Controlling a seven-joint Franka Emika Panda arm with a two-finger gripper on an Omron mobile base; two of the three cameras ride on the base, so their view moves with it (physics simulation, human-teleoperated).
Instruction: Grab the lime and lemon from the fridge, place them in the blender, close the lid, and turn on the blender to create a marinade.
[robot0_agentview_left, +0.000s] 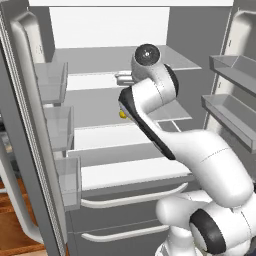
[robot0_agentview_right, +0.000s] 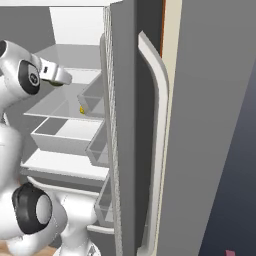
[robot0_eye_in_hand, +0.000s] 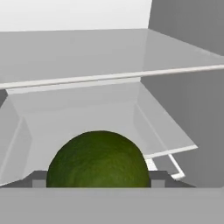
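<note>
The dark green lime (robot0_eye_in_hand: 98, 159) sits between the two finger tips of my gripper (robot0_eye_in_hand: 98, 181) in the hand view, its sides touching both; the gripper is shut on it. My gripper (robot0_agentview_left: 122, 77) reaches into the open fridge (robot0_agentview_left: 107, 172) at the upper shelf level, and from the right its hand (robot0_agentview_right: 61, 78) hangs above a shelf. The small yellow lemon (robot0_agentview_left: 121, 114) lies on the shelf below the hand, half hidden by my arm, and the lemon (robot0_agentview_right: 81, 110) also peeks out beside a door bin. The blender and the lid are out of view.
Clear door bins (robot0_agentview_left: 55, 82) line the left door, and more bins (robot0_agentview_left: 227, 110) line the right door. The right door's edge and long handle (robot0_agentview_right: 157, 135) stand close beside the arm. Two drawers with curved handles (robot0_agentview_left: 132, 200) sit below the shelves.
</note>
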